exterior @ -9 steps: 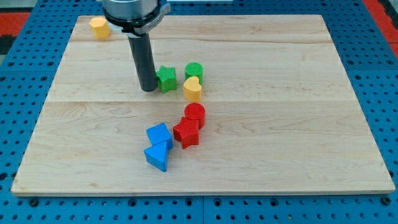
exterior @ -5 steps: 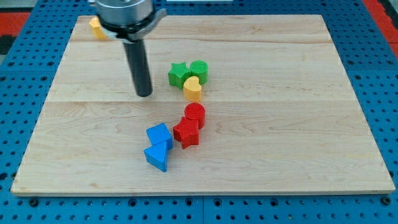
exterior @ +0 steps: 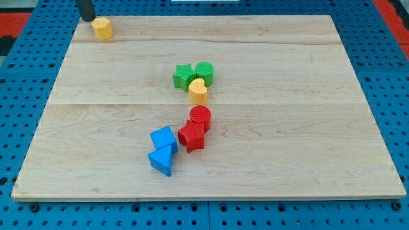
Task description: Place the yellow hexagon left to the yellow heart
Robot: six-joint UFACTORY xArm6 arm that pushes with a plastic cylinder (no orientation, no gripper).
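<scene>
The yellow hexagon [exterior: 101,28] lies at the board's top left corner. The yellow heart [exterior: 198,91] lies near the board's middle, far to the right and below the hexagon. My tip [exterior: 86,18] is at the view's top left, just left of and above the hexagon, close to it; contact cannot be told. Most of the rod is cut off by the view's top edge.
A green star [exterior: 184,76] and a green cylinder [exterior: 204,71] touch the heart's upper side. A red cylinder [exterior: 200,117] and a red star [exterior: 191,136] lie below the heart. A blue cube [exterior: 163,139] and a blue triangle [exterior: 161,161] lie lower left. The wooden board [exterior: 307,128] rests on a blue pegboard.
My tip has moved from beside the green star up and left to the top left corner, behind the yellow hexagon. The green star was earlier pushed right against the green cylinder.
</scene>
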